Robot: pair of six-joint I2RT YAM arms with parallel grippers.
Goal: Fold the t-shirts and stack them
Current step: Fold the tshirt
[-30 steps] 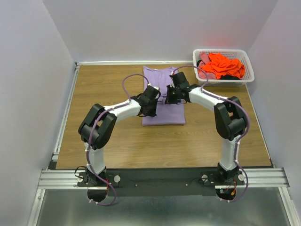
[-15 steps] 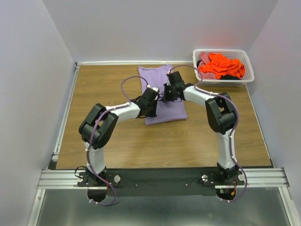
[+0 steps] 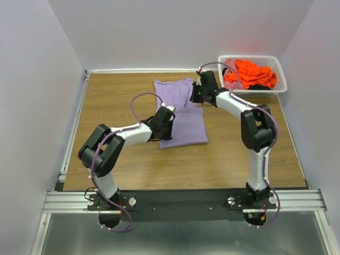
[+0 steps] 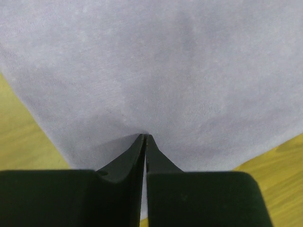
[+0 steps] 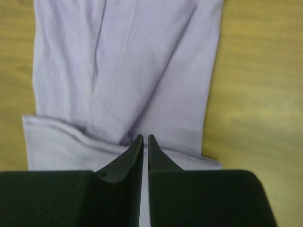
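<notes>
The wooden surface [image 3: 117, 95] carries one spread garment, the lavender t-shirt [image 3: 186, 125], lying a little right of centre between the two arms. A second ago it lay square to the surface with both arms crowded over its middle. Now it sits askew, its far part swung left and its right edge stepped about halfway along. The arms have drawn apart: the right arm [image 3: 234, 103] has gone to the shirt's far right corner, near the white basket [image 3: 252, 94], and the left arm [image 3: 133, 133] has dropped back to the near left part. That reads as the cloth being dragged by the left grip alone (a repositioning, most likely, rather than a finished fold), so the folding seems to be at an early stage, with nothing stacked.

The basket, at the far right corner, holds the orange t-shirts [image 3: 252, 74] in a crumpled heap, with a pink t-shirt [image 3: 230, 65] at its left end.

The lavender shirt looks soft and matte. In the right wrist view, long shallow creases run down it and meet at the tips, where a doubled band of cloth lies crosswise. In the left wrist view it is smooth apart from a small pucker at the tips.

The left jaws are closed to a hairline slit, apparently nipping that pucker. The right jaws are closed to a thin gap, holding nothing, above the shirt.
</notes>
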